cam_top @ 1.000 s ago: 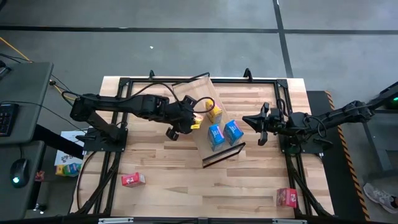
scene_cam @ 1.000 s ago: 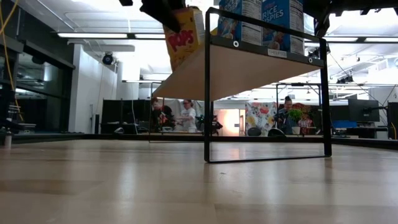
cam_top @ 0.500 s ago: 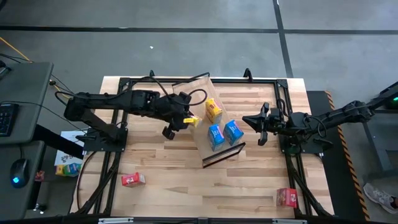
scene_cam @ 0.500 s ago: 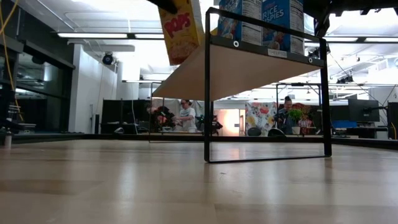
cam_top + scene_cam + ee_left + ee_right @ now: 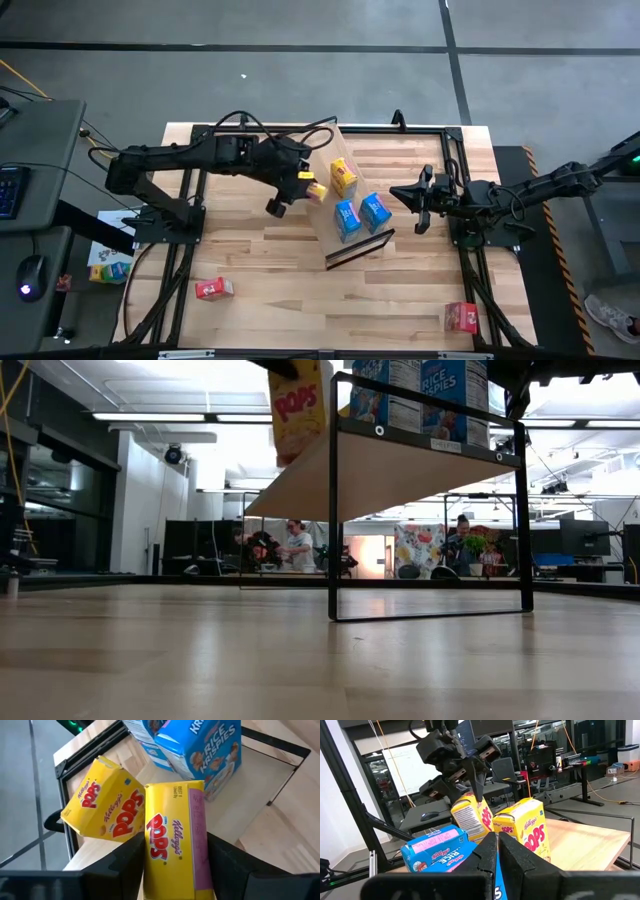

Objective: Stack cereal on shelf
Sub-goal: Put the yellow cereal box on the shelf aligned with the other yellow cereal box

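Observation:
The shelf [image 5: 358, 247] stands slantwise at the table's middle; its raised board [image 5: 400, 475] shows from below in the low view. On the board stand one yellow cereal box [image 5: 343, 177] and two blue ones [image 5: 347, 218] [image 5: 376, 211]. My left gripper [image 5: 303, 186] hangs beside the shelf's left edge, shut on a second yellow box [image 5: 175, 845]. My right gripper [image 5: 418, 196] waits shut and empty to the right of the shelf. Two red boxes [image 5: 213, 289] [image 5: 460, 316] lie on the tabletop near its front edge. My left gripper pinches the yellow box's upper end [image 5: 472, 802] between its two fingers [image 5: 125, 865], one on either side. The fingers come slanting down from the table's left. The box hangs below them, nearly upright, clear of the shelf and close beside the other yellow box [image 5: 102, 810].
Dark metal frame bars [image 5: 200, 130] run along the table's edges. Bare tabletop lies to the left of and in front of the shelf. People sit in the room beyond the table in the low view.
My left gripper has risen with the yellow box, rolling as it went. The box was tilted before and now hangs nearly upright. The gripper has kept its hold.

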You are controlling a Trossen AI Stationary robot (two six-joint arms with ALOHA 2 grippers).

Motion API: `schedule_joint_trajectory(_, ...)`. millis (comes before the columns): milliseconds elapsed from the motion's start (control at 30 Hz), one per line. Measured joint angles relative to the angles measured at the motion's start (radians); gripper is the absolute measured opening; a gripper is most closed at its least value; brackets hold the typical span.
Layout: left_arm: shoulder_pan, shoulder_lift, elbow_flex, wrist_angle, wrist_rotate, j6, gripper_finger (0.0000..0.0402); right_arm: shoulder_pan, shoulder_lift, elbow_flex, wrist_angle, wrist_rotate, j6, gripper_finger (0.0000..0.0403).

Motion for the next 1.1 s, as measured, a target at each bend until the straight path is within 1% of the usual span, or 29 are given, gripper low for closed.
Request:
schedule_joint_trajectory(133, 0.011, 0.000, 0.000, 0.000, 0.017, -0.001, 0.0182, 0.000, 0.000, 0.000, 0.000, 0.000, 0.000, 0.0011)
schedule_joint_trajectory(233, 0.024, 0.007, 0.000, 0.026, 0.098, -0.008, 0.0182, 0.000, 0.000, 0.000, 0.000, 0.000, 0.000, 0.0011)
schedule_joint_trajectory(300, 0.032, 0.007, 0.000, 0.033, 0.126, -0.008, 0.0182, 0.000, 0.000, 0.000, 0.000, 0.000, 0.000, 0.0011)
schedule_joint_trajectory(500, 0.059, 0.007, -0.002, 0.054, 0.132, -0.016, 0.0182, 0.000, 0.000, 0.000, 0.000, 0.000, 0.000, 0.0011)
schedule_joint_trajectory(700, 0.081, 0.008, -0.066, 0.072, 0.133, -0.023, 0.0182, 0.000, 0.000, 0.000, 0.000, 0.000, 0.004, 0.0011)
schedule_joint_trajectory(933, 0.081, 0.006, -0.074, 0.113, 0.131, -0.019, 0.0182, 0.000, 0.000, 0.000, 0.000, 0.000, 0.004, 0.0011)
schedule_joint_trajectory(1000, 0.081, 0.006, -0.074, 0.115, 0.124, -0.032, 0.0182, 0.000, 0.000, 0.000, 0.000, 0.000, 0.004, 0.0012)
schedule_joint_trajectory(1100, 0.081, 0.006, -0.074, 0.134, 0.095, -0.095, 0.0182, 0.000, 0.000, 0.000, 0.000, 0.000, 0.004, 0.0011)
